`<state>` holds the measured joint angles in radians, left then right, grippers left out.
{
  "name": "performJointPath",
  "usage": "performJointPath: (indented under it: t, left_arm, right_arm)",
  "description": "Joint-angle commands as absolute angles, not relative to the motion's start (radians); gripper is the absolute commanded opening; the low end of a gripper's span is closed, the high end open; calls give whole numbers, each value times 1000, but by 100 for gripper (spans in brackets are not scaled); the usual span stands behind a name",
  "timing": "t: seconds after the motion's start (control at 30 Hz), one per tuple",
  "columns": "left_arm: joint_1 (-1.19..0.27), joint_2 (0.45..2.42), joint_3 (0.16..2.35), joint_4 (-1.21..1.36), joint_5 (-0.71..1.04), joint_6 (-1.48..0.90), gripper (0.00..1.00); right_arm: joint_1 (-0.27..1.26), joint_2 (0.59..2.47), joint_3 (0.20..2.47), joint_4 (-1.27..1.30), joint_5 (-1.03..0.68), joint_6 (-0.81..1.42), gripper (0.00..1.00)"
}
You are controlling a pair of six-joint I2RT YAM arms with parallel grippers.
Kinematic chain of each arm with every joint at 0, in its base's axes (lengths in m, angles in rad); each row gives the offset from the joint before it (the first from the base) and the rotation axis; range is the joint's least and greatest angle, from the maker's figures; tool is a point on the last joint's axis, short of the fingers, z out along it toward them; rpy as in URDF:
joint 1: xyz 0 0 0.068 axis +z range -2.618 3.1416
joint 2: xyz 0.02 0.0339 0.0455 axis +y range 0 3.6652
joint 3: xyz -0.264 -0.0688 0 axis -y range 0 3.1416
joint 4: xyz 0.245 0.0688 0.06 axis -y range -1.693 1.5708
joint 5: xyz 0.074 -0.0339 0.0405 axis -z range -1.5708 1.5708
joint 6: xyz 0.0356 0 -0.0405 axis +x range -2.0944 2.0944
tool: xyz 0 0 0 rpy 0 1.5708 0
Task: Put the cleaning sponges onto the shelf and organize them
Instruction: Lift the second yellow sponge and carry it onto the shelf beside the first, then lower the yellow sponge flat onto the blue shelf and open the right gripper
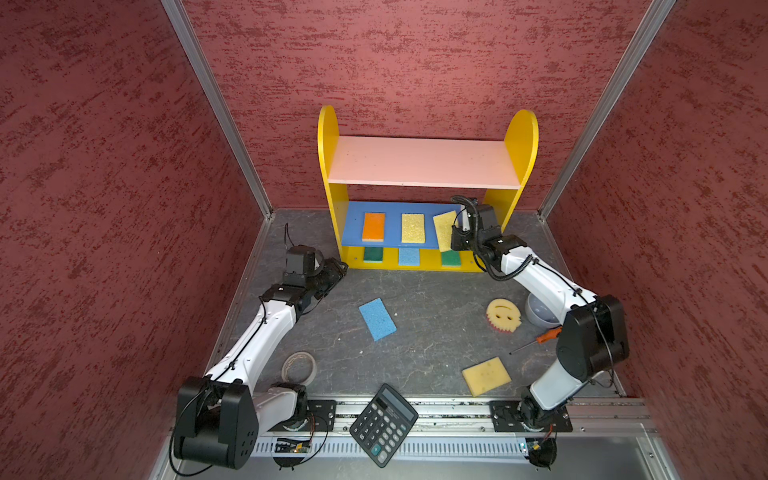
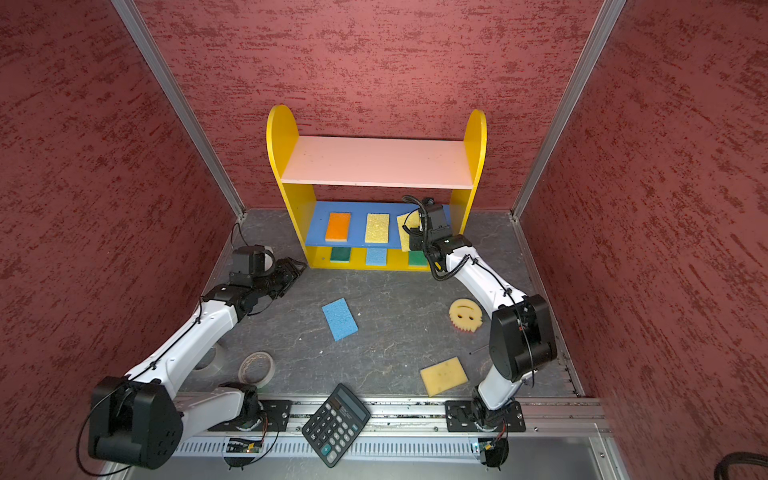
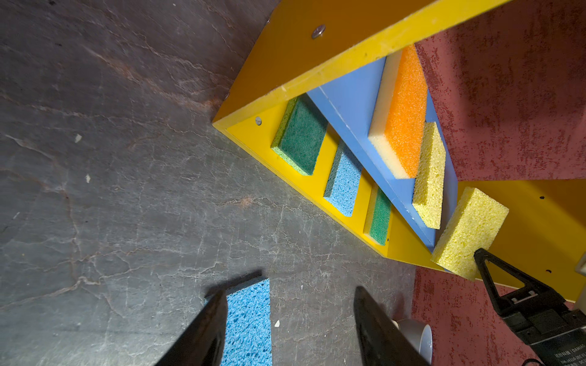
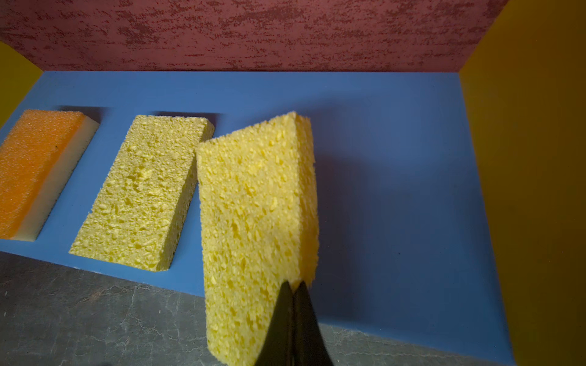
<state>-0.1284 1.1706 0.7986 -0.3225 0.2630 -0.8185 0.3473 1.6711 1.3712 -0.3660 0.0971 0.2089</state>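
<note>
Calculator [image 1: 383, 424] nearest in a top view; beyond, right gripper [image 1: 454, 237] clamps a yellow sponge [image 1: 442, 226] at the blue shelf board's [image 1: 392, 230] front edge. Right wrist: tilted, corner-pinched, so it may tumble off on release. Left wrist: left gripper [image 3: 290, 294] agape, empty.

even overhead light, soft shadows; sharp frames, wide-angle bending at edges

text "DAMIAO" | on motor label [image 3: 569, 352] of right claw [image 3: 479, 255] | calculator [image 1: 383, 424] keys too small to read
</note>
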Motion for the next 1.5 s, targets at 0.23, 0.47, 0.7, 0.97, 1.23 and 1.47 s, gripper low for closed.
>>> performJointPath:
  t: [0.23, 0.47, 0.7, 0.97, 1.23, 1.47]
  left_arm:
    - [-114, 1186, 819, -314, 270, -815, 63]
    - [-114, 1186, 840, -335, 263, -804, 63]
    - [-114, 1175, 830, -332, 267, -811, 63]
    - [-114, 1139, 808, -347, 260, -814, 63]
    - [-110, 1118, 796, -356, 252, -811, 63]
    - [-111, 1127, 788, -338, 263, -819, 63]
  right_arm:
    - [331, 1700, 1414, -350, 104, 207, 0]
    - [323, 1722, 1428, -353, 117, 219, 0]
    - [308, 1735, 1411, -325, 157, 278, 0]
    - [300, 1774, 1408, -265, 173, 384, 0]
    - [299, 1797, 1419, -277, 157, 384, 7]
    - [299, 1805, 1429, -281, 186, 346, 17]
